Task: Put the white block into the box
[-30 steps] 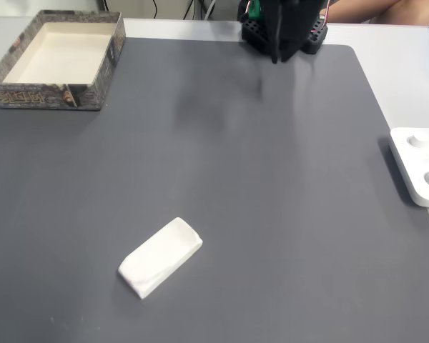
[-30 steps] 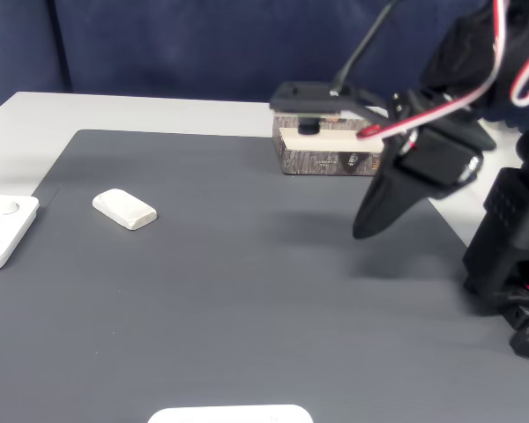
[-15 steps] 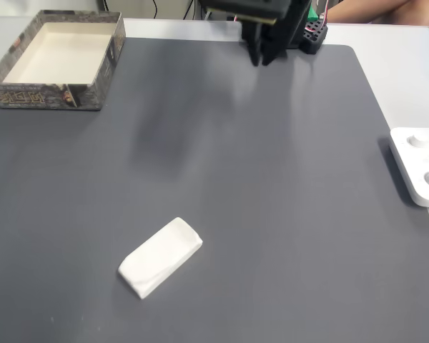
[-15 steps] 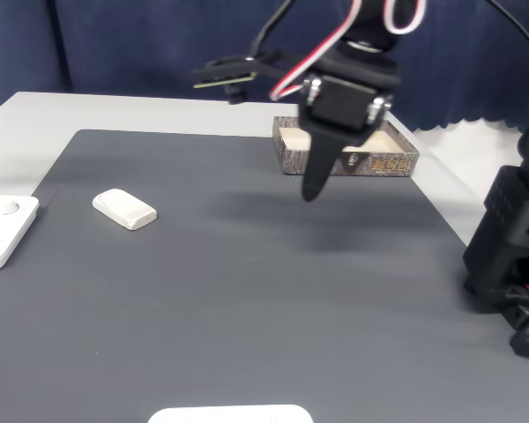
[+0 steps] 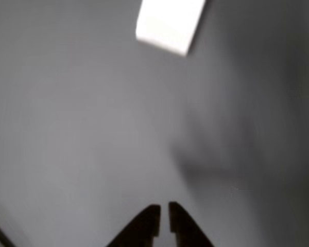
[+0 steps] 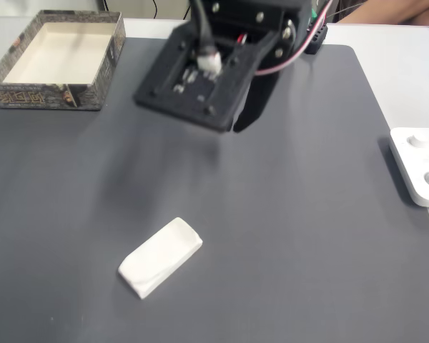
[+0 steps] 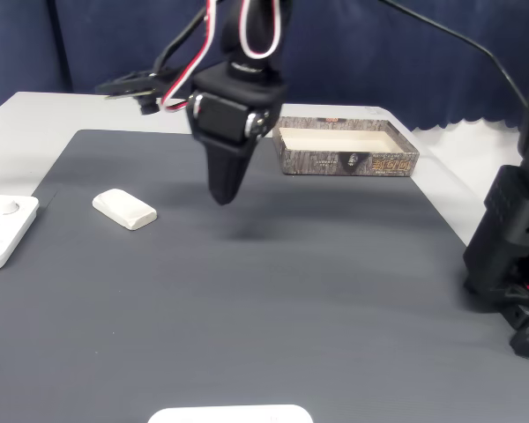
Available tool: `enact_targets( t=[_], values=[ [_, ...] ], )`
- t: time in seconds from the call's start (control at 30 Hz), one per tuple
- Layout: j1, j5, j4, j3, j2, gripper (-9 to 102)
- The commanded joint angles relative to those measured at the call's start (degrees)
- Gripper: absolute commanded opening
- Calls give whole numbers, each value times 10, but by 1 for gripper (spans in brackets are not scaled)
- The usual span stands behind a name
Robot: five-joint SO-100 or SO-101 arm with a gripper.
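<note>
Going left to right in a fixed view from the side: white plate [image 7: 2, 231] at far left edge of table, untouched. Just right of it, white block [image 7: 124, 209], lying flat on dark mat [image 7: 335, 308], nothing touching it. Next over, gripper [image 7: 221, 196], tips pointing down, hanging above mat, near block but clearly apart from it. Half a sec ago sat further right, roughly in front of box; a full sec ago was way over by arm base [image 7: 511, 264] at right. So: fast sweep across mat toward block, only part of the gap closed. Box [image 7: 346, 151] now behind and right of gripper, mouth up, nothing seen inside.

Same story in a fixed view from above: box [image 6: 55, 58] top left, arm head now mid-frame instead of at top edge, block [image 6: 160, 257] lower left in same spot and same diagonal lie as before. Block hasn't budged; only arm moved.

Other view, blurred by motion: block [image 5: 170, 21] at top of frame, gripper [image 5: 164, 210] at bottom w/ fingertips nearly together, only a thin slit between, holding nothing.

Meaning for task: reach phase, grasp not started, nothing delivered yet. Probably needs fingers spread before descent, since block looks a bit wider than tips, plus wrist turned to match block's diagonal. Risk: coming down w/ tips this narrow would likely push block rather than straddle it.
</note>
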Motion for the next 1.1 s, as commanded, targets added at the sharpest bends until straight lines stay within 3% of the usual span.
enact_targets(
  t=[0.0,1.07],
  values=[
    [-3,-8,1,-113,-40,-2],
    [33,-19,70,-574,-343,-2]
  ],
)
